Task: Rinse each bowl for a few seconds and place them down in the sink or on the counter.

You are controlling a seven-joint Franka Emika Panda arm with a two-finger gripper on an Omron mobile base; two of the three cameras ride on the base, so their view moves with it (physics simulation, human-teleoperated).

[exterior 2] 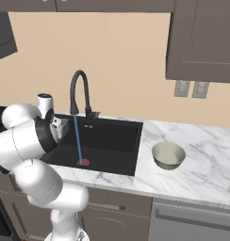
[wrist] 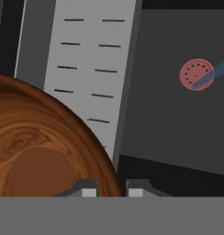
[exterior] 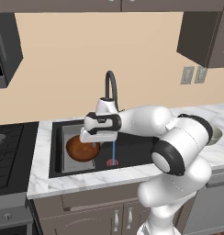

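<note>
The reddish-brown wood-like bowl point(exterior: 81, 148) point(wrist: 45, 151) hangs in the left part of the black sink point(exterior: 132, 153) point(exterior 2: 112, 136), over the grey ribbed tray point(wrist: 91, 69). My gripper point(exterior: 92, 142) point(wrist: 112, 190) comes down from above and is shut on the bowl's right rim. A thin stream of water point(exterior: 113, 150) point(exterior 2: 78, 139) falls from the black faucet point(exterior: 111, 85) point(exterior 2: 79, 89) onto the red drain point(wrist: 196, 73), just right of the bowl and not touching it. The pale cream bowl point(exterior 2: 168, 155) stands upright on the marble counter point(exterior 2: 206, 160) right of the sink.
A black stovetop point(exterior: 8, 151) borders the counter on the left. Dark wall cabinets point(exterior 2: 201, 42) hang above the right counter, with two outlets point(exterior 2: 191, 89) below them. My own arm point(exterior: 178, 142) stretches over the sink's right half.
</note>
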